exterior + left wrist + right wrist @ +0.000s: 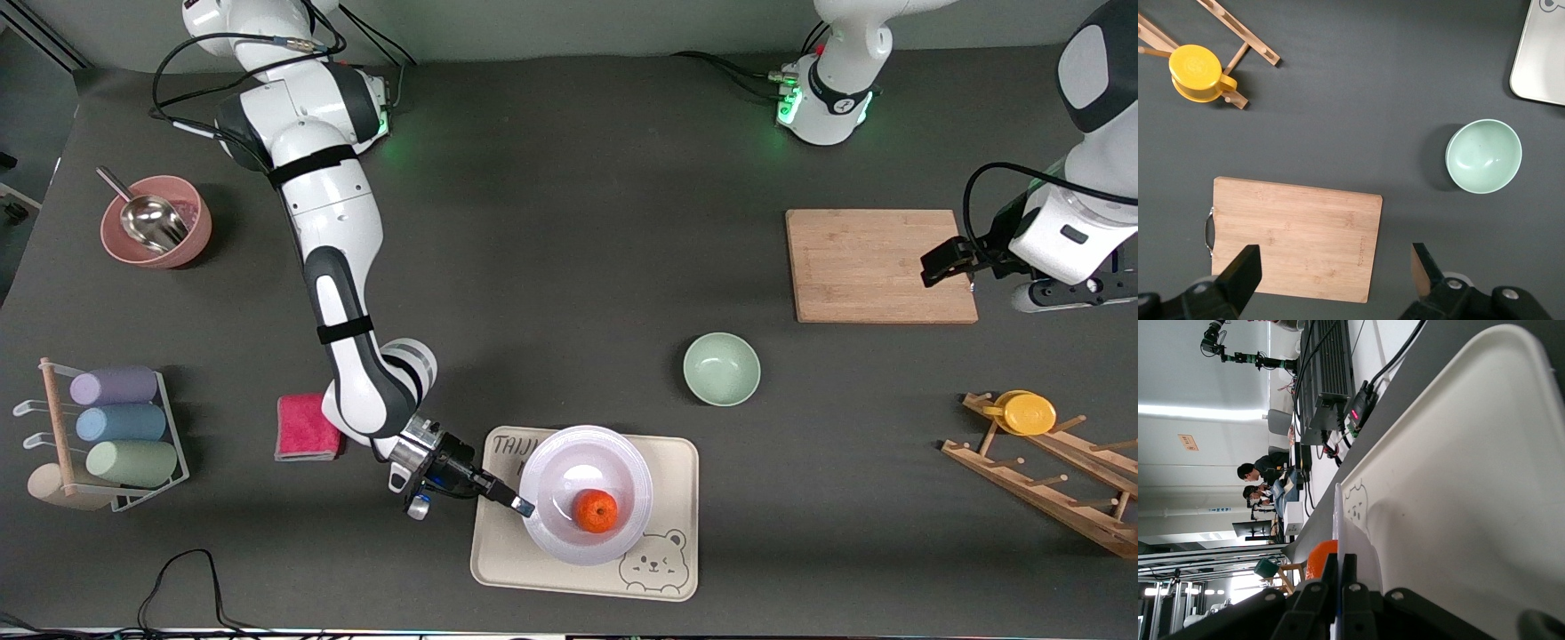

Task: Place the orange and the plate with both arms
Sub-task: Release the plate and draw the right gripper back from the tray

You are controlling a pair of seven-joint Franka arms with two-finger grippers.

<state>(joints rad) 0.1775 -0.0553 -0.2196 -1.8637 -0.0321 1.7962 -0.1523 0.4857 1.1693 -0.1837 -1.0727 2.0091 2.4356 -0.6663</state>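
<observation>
Above tray (498,569): right hand (524,508) pinches plate (542,533) rim.

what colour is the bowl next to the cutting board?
Pale green bowl, plain, no pattern; the left wrist view shows it best.

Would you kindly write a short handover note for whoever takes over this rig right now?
Right gripper: shut on the plate, pinching its rim.
Left gripper: open, holding nothing, waiting above the cutting board.
The orange sits in the plate; the plate is held just above the bear tray.
Done: orange in plate.
Left: set the plate on the tray, release the rim and withdraw the right arm.
</observation>
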